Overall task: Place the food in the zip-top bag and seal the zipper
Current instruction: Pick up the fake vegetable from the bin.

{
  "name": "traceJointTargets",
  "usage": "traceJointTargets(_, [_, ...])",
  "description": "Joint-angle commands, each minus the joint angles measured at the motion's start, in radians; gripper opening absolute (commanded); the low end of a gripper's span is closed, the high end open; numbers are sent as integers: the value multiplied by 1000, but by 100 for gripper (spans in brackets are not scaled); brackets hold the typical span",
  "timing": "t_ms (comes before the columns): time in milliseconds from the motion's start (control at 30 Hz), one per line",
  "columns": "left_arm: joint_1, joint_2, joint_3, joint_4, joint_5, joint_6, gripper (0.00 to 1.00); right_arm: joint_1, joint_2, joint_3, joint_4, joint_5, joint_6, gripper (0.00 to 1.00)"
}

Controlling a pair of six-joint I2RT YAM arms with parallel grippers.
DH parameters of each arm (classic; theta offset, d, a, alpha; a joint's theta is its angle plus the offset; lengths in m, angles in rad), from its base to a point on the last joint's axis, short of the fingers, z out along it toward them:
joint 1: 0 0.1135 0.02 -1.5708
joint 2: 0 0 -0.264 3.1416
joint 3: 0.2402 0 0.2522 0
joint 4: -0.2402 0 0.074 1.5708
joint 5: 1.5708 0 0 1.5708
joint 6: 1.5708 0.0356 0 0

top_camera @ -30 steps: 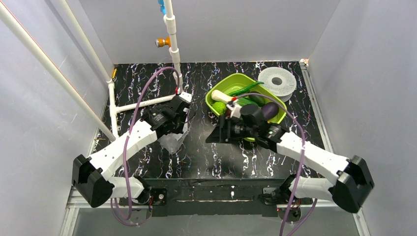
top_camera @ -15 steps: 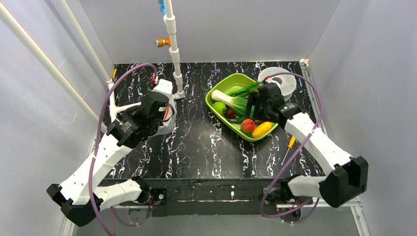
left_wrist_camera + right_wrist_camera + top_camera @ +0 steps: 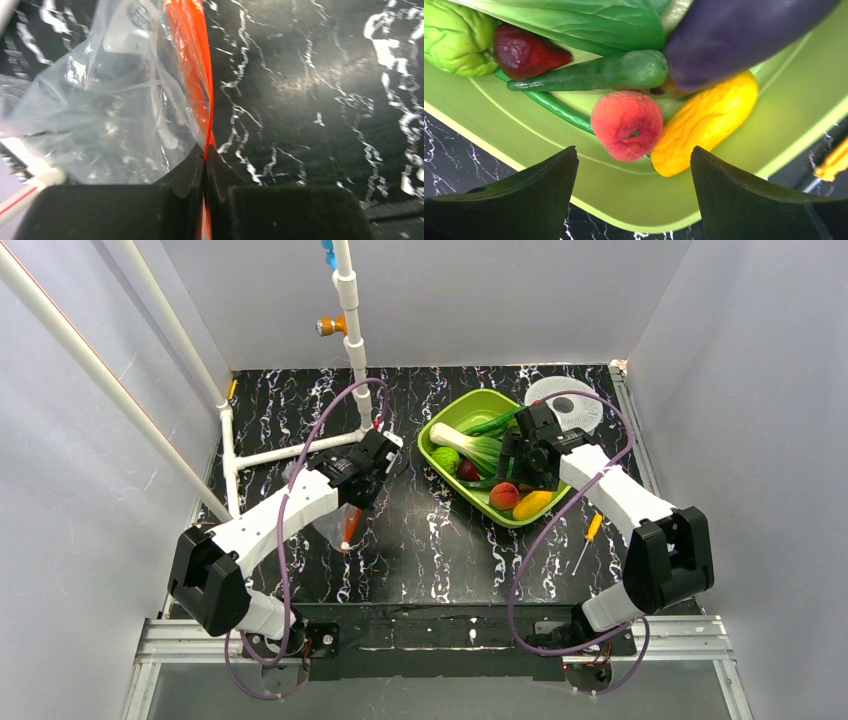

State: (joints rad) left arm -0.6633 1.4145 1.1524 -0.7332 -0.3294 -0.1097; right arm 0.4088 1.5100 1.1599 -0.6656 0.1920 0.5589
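- While my left gripper [image 3: 205, 150] pinches the orange zipper [image 3: 192, 60], the bag [image 3: 100, 110] sits left of the tray [image 3: 452, 410].
- My right gripper [image 3: 634, 152] is wide open above the red-orange fruit [image 3: 626, 122].

Legible text, labels, brands, numbers, signs: none. Checked across top, left wrist and right wrist views; nothing readable on any surface shown.

Clear crinkly plastic zip-top bag [image 3: 100, 100]; smooth glossy food [image 3: 626, 125]; tabletop [image 3: 310, 100] seemingly polished black marble-look.
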Motion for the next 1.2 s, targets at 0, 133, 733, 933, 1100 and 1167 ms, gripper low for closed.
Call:
traceJointTargets(0, [23,-52,-19,54,248,-60,0,0,50,-22,91,-60,31,86])
traceJointTargets(133, [23,-57,-32,55,242,-57,0,-2,21,-37,102,36,76,86])
traceJointTargets(733, [23,-116,-51,68,192,-48,0,-107,122,67,61,494,447,87])
traceJointTargets(933, [22,-121,-54,70,188,-50,0,-125,315,213,-35,437,422,85])
traceJointTargets(1100, [23,-121,-56,76,181,-51,0,-124,314,152,29,386,422,81])
traceJointTargets(1167, [23,-118,-57,77,179,-52,0,-124,301,138,46,388,407,76])
